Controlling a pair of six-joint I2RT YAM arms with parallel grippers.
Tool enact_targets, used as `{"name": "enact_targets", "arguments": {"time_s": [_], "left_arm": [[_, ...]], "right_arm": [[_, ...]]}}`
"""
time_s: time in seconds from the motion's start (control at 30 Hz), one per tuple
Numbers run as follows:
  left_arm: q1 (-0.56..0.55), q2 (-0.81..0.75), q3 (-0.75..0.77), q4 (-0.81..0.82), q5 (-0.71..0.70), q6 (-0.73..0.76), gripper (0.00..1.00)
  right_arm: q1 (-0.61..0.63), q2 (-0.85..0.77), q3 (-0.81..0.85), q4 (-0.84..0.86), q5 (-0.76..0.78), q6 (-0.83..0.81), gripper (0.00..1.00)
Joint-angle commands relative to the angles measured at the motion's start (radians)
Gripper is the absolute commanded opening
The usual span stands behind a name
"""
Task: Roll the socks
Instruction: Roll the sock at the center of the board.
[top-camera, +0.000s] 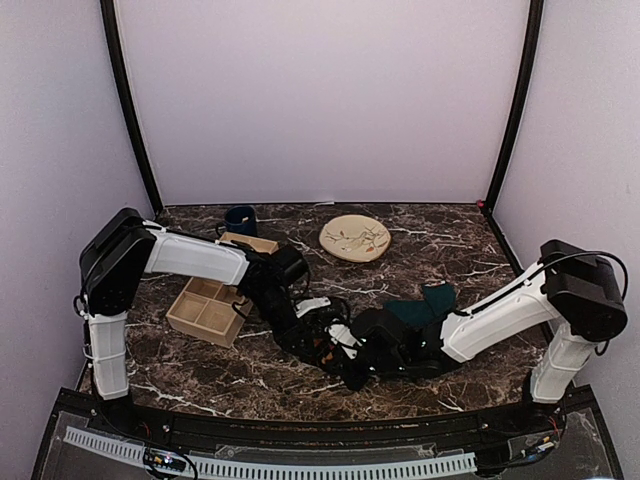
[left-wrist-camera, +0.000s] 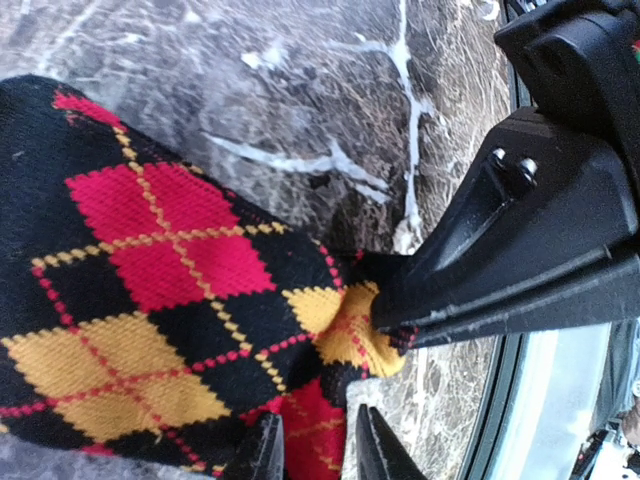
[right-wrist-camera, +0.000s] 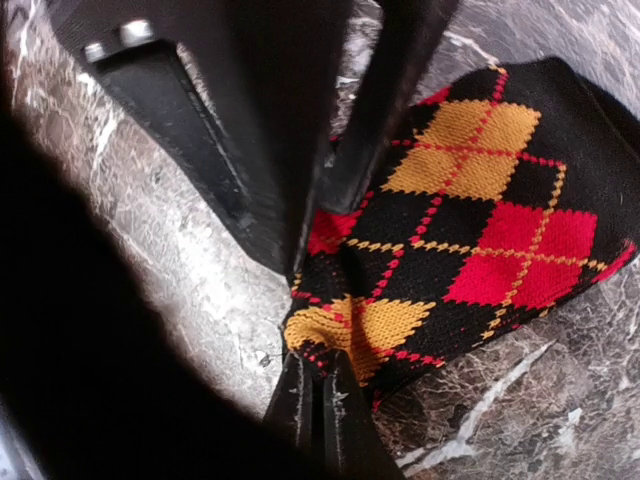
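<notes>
**Corner of argyle sock (left-wrist-camera: 150, 290) pinched**

In the overhead view the knitted argyle sock lies lower-centre, mostly hidden beneath both grippers; its diamonds are shown only by the wrist views. The right gripper (right-wrist-camera: 320, 405) is clamped on its yellow corner — the left gripper (left-wrist-camera: 320, 450) is parted, fabric between. The teal sock (top-camera: 425, 305) appears overhead only, partly covered.

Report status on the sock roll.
Right tool shut on argyle sock edge. Left tool open, straddling same sock. Teal sock beside right arm. Nothing blocking.
</notes>
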Motion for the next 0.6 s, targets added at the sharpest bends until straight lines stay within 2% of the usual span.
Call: {"name": "enact_targets", "arguments": {"time_s": [0.0,0.23,0.57], "left_arm": [[0.009,-0.082,-0.030,0.034,-0.018,-0.019,0.29],[0.016,-0.136,-0.065,0.092,-0.034,-0.045,0.29],[0.020,-0.220,-0.150,0.199,-0.087,-0.089,0.30]], "right_arm": [[-0.034,-0.027,-0.028,0.052,-0.070,0.120,0.00],[-0.089,-0.040,-0.063,0.141,-0.170,0.278,0.00],[-0.112,-0.026,-0.070,0.176,-0.228,0.364,0.00]]}}
